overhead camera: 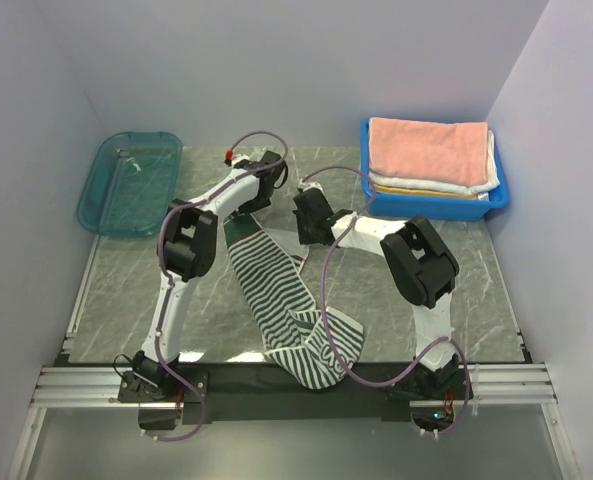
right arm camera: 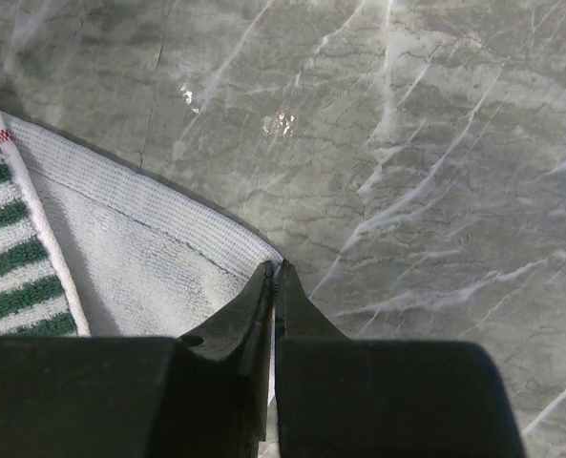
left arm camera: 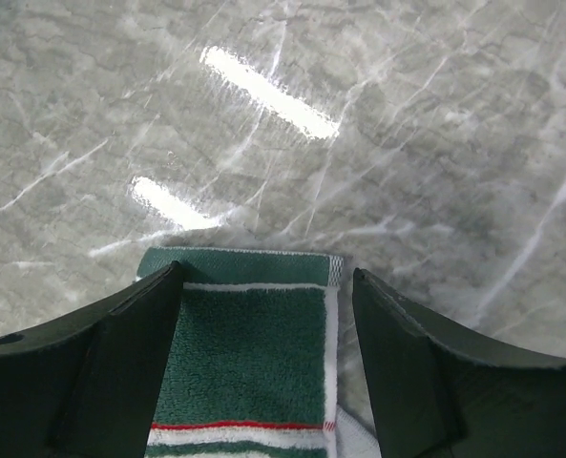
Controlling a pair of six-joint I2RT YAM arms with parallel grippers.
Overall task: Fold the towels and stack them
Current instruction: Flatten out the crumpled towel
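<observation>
Left wrist wide, right wrist pinched on the striped towel

Left wrist view shows the left gripper with its dark fingers spread wide. The end of the dark-green-and-white striped terry towel lies flat between them; whether they touch it cannot be told. A thin red line crosses the cloth near its hem.

On the right wrist view the right gripper has its fingers pressed flat together, with the corner of the towel's pale hem caught at their tips. Under both lies the grey marble-patterned table.

From the top view, the towel runs from between the two grippers toward the near edge, where it bunches into loose folds. At the far right a blue plastic bin holds a stack of folded cloths: a salmon pink towel on top, a white towel under it and a yellow-striped towel at the bottom. A teal see-through tray sits at the far left.
</observation>
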